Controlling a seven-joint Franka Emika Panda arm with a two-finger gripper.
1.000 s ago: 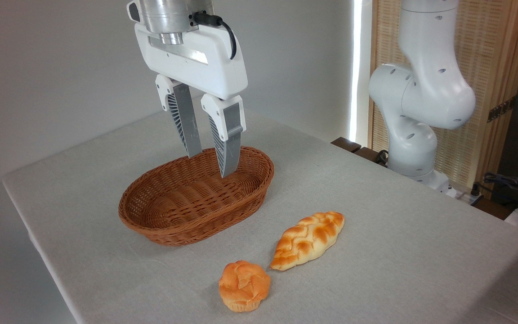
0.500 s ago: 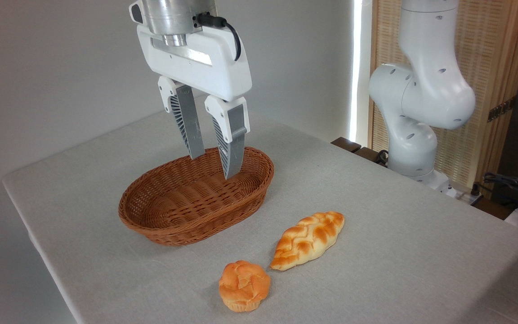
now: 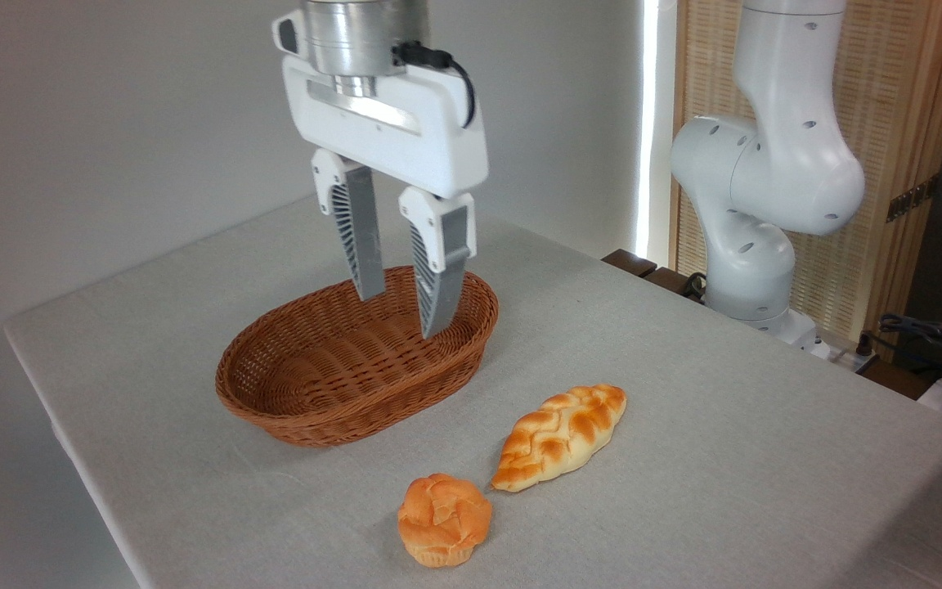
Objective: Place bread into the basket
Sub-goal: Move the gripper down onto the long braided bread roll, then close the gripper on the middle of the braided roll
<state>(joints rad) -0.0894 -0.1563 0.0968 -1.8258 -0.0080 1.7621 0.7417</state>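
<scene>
Two gripper [image 3: 402, 316] fingers hang parted and empty over the basket's [image 3: 340, 401] right end; the bread [image 3: 561, 436] lies on the table [image 3: 724, 425] right of the basket.

At upper centre the end effector [image 3: 402, 315] hangs with its 2 fingers apart over the right end of the empty basket [image 3: 307, 417]. The bread [image 3: 560, 438] lies on the worktop [image 3: 724, 425] at lower centre-right, a round bun [image 3: 444, 520] just beside its lower tip.

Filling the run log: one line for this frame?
gripper: open, empty, above basket | bread: on table, right of basket, untouched | basket: empty | phase: pre-grasp
</scene>
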